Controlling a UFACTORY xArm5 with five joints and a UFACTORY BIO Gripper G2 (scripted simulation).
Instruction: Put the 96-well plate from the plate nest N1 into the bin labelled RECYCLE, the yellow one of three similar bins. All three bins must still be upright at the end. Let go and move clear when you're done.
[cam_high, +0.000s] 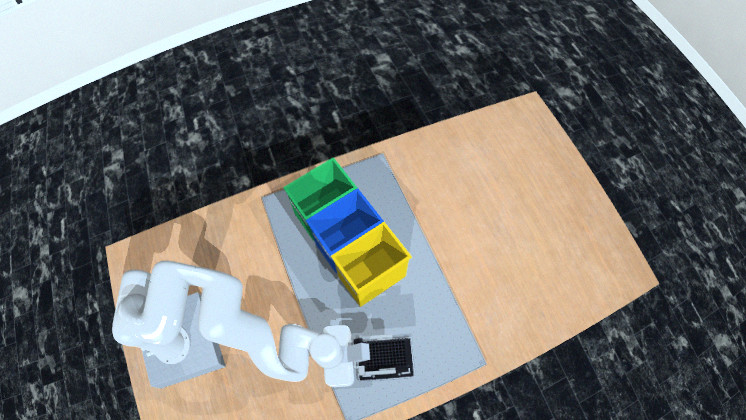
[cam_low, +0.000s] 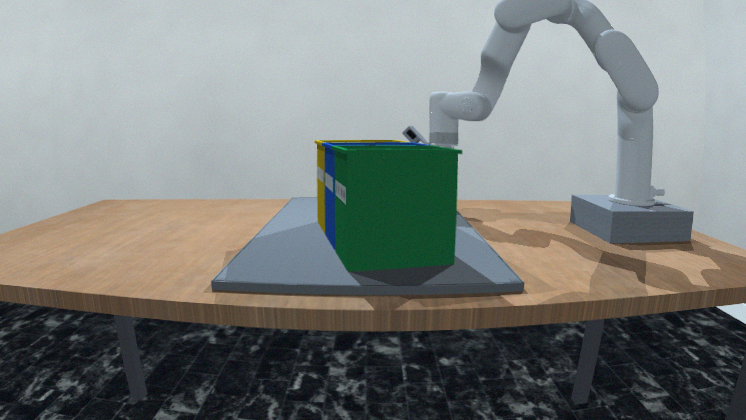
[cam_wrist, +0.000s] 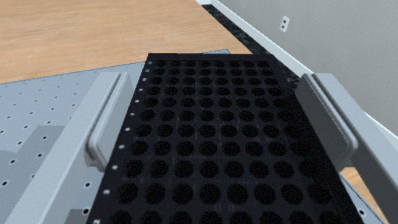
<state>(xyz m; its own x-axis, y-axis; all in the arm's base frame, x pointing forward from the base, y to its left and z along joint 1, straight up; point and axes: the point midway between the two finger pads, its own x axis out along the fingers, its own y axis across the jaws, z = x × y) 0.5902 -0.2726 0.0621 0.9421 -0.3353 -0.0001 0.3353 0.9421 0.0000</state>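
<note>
away from the yellow bin (cam_high: 384, 284) (cam_low: 320, 200), the pincer (cam_high: 384, 355) (cam_wrist: 223, 122) grips the 96-well plate (cam_high: 394, 353) (cam_wrist: 209, 140) by its long edges.

The yellow bin (cam_high: 383, 285) (cam_low: 320, 203) abuts the blue bin (cam_high: 324, 249) (cam_low: 329, 208); its top is open.

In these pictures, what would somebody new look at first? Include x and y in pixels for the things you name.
Probably the three bright bins in a row on the grey mat: green (cam_high: 319, 188) (cam_low: 396, 208), blue (cam_high: 344, 221) (cam_low: 329, 208), yellow (cam_high: 371, 256) (cam_low: 320, 198). Then the big white arm (cam_high: 221, 307) (cam_low: 501, 62) beside them, its pincer (cam_wrist: 220, 120) at a black plate full of holes (cam_high: 388, 354) (cam_wrist: 207, 131).
</note>
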